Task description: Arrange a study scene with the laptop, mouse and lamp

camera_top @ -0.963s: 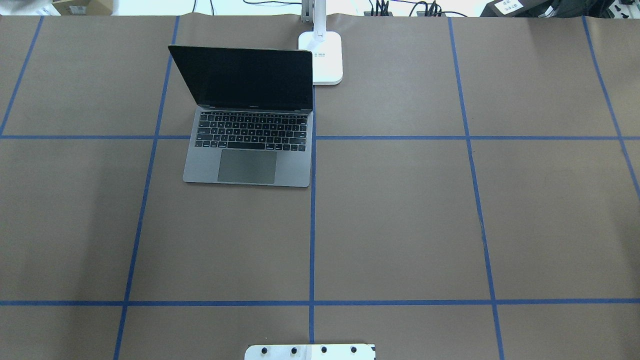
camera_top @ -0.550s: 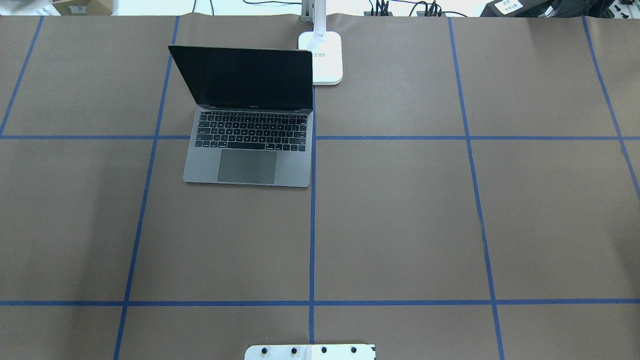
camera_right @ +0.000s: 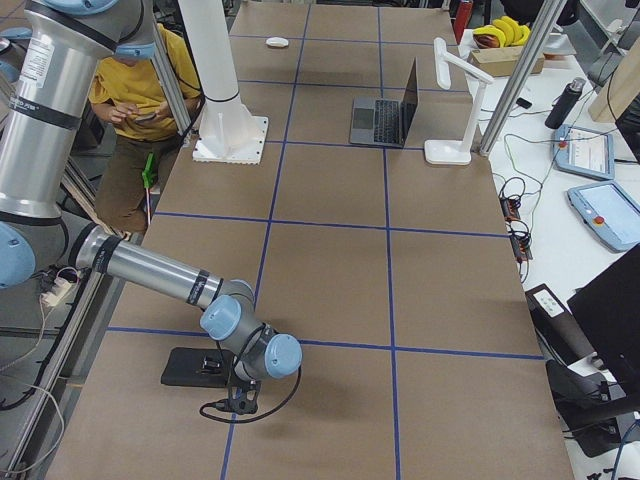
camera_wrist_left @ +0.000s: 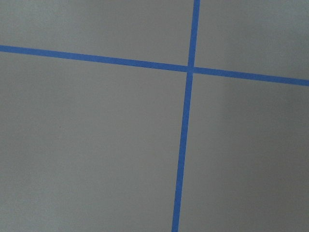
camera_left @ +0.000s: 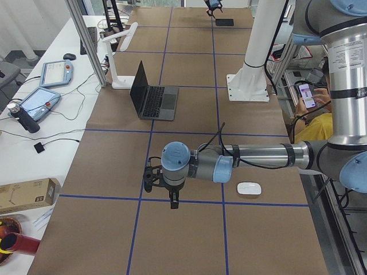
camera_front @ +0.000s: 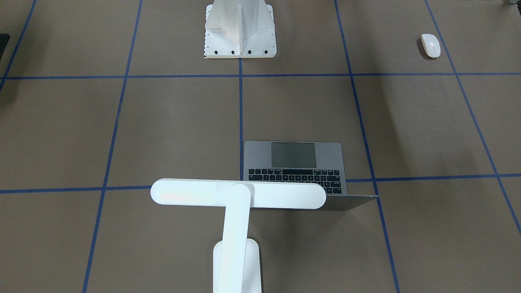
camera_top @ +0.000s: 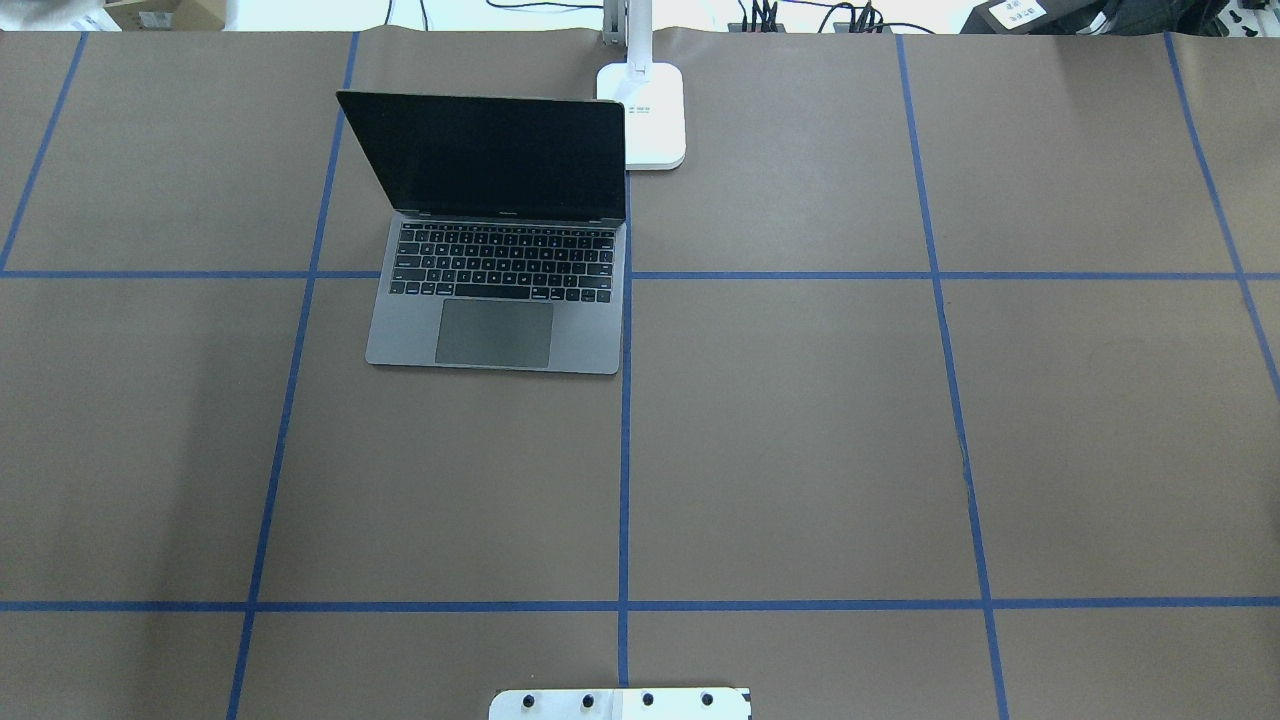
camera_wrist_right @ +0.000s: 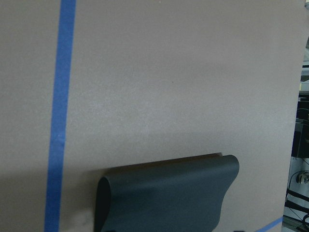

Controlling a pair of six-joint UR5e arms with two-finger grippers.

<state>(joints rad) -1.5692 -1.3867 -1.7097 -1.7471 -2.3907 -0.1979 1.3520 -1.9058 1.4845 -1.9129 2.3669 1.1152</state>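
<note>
Open laptop (camera_top: 495,300) on the brown worktop (camera_top: 800,450), upper left of centre in the overhead view. Its screen is dark and its right edge runs along a blue tape (camera_top: 624,480) line.

The lamp (camera_front: 238,194) stands at the laptop's far right corner. In the overhead view only its base shows, partly behind the lid, and its arm is cut off by the top edge. In the front-facing view its bar head hides the laptop's hinge and part of the rear keys, and its base is cut off by the lower edge.

The mouse (camera_front: 430,44) lies at the upper right of the front-facing view, well apart from the laptop. The white pedestal (camera_front: 240,28) stands at top centre, cut off above.

The left gripper (camera_left: 162,192) shows only in the left side view, lower centre, hanging well above the worktop near the mouse; it is spread open. Its wrist view shows only worktop and crossed tape.

The right gripper (camera_right: 235,395) shows at the top edge of the left side view and in the right side view, lower left, just beside a black mat (camera_right: 190,366); it is open too. Its wrist view shows a dark shape cut off by the lower edge, hard to make out.
</note>
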